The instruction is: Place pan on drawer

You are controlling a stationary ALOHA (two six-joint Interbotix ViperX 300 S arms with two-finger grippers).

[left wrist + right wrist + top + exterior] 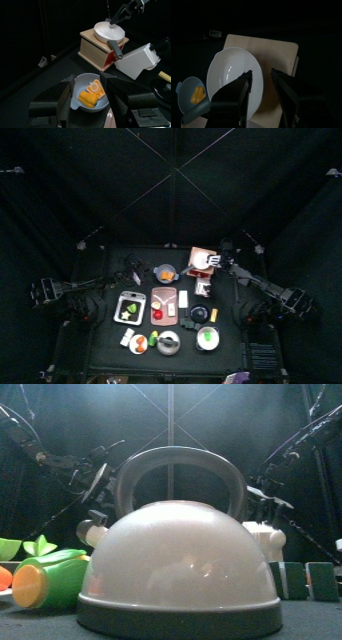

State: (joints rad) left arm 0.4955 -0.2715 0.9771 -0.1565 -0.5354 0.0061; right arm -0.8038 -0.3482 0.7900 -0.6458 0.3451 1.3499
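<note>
While the right gripper (262, 95) stands with its two black jaws parted and nothing between them, the small round whitish-silver pan (234, 80) lies just beneath and beside them, flat on the top of the peach-tan box-like drawer (278, 50), so the placing itself looks done and what remains is judged to be a clean withdrawal. To do it well, the jaws should stay spread and lift straight up and away from the rim before swinging off, since a sideways drag could nudge the pan toward the drawer's edge; its short dark handle (115, 48) already overhangs one side, and the pan covers much of the top. Just past the drawer on the handle's side leans a white box-shaped block (138, 60), close enough to be clipped by a low retreat. Farther from the right gripper, the left gripper (90, 102) hovers with its jaws apart, well above and to the left of a grey round dish (89, 94) holding orange pieces (90, 92); it does not touch the dish. From the table's front edge a large white kettle with a grey arched handle (181, 564) fills the view and hides the drawer, with green and orange toy food (47, 579) beside it.
</note>
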